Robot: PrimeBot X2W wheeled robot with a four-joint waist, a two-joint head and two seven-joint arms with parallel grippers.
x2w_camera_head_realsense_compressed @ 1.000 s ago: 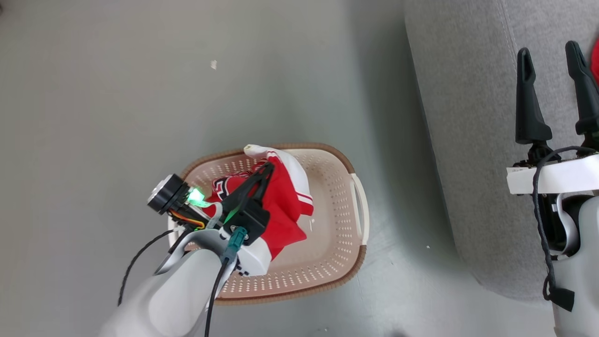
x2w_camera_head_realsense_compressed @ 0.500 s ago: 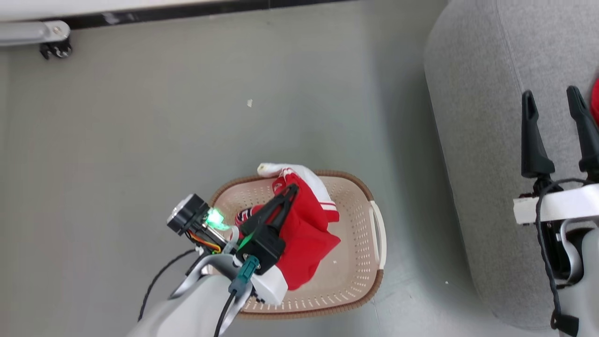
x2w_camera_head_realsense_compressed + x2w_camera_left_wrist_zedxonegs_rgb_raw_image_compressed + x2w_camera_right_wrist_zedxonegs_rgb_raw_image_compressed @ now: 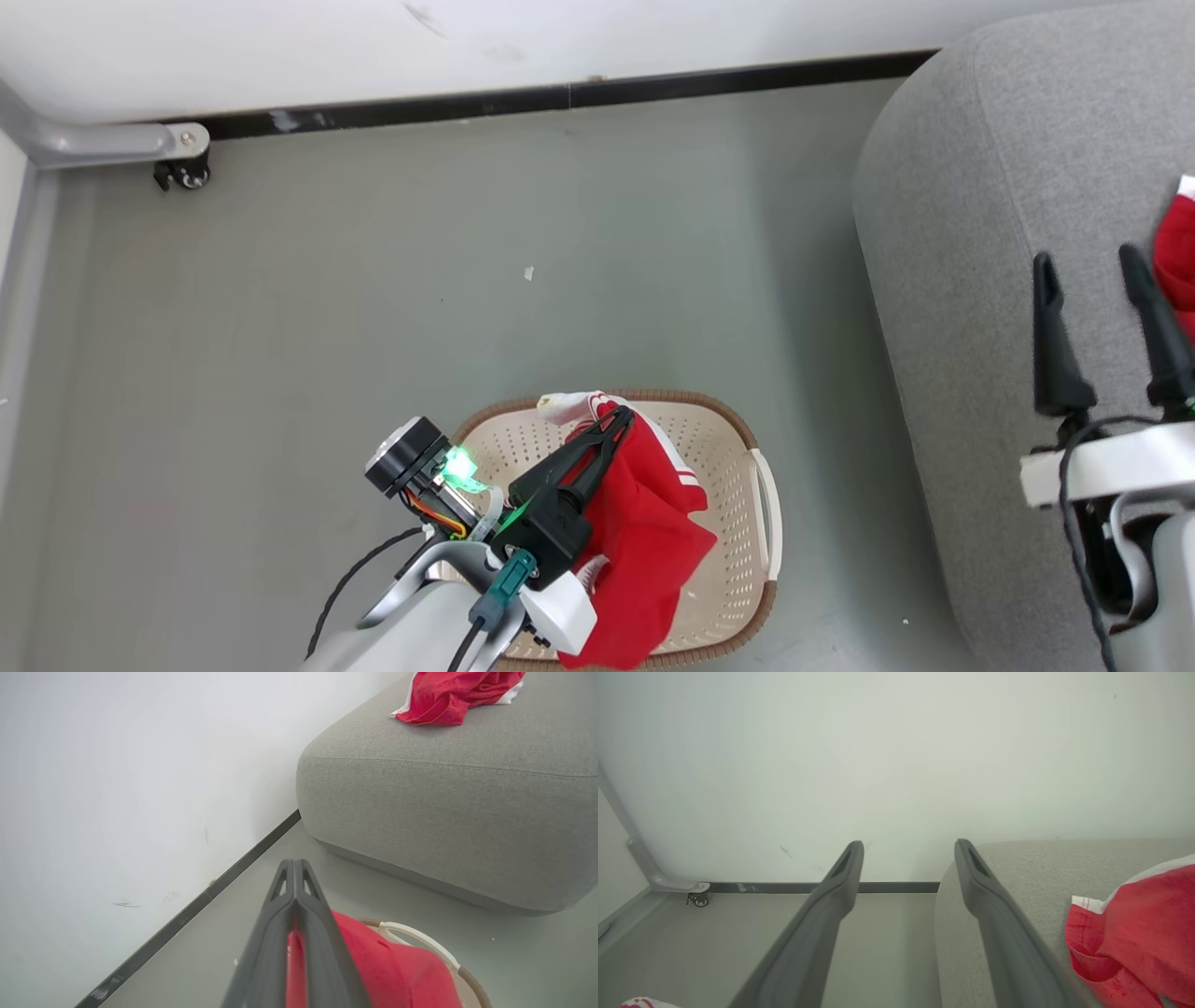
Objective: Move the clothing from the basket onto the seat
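You had the left gripper (image 3: 618,420) pinched tight on a red garment (image 3: 653,541); the left wrist view showed its fingers together with red cloth between them. The garment hung from the fingers over the basket (image 3: 724,406), with its lower folds across the near rim and a white cuff at the far rim. The basket sat on the floor (image 3: 467,280), left of the sofa (image 3: 962,233) and apart from it. Your right gripper (image 3: 1085,259) was over the sofa, fingers spread, holding nothing. A second garment (image 3: 1178,257) lay on the sofa, just right of that gripper.
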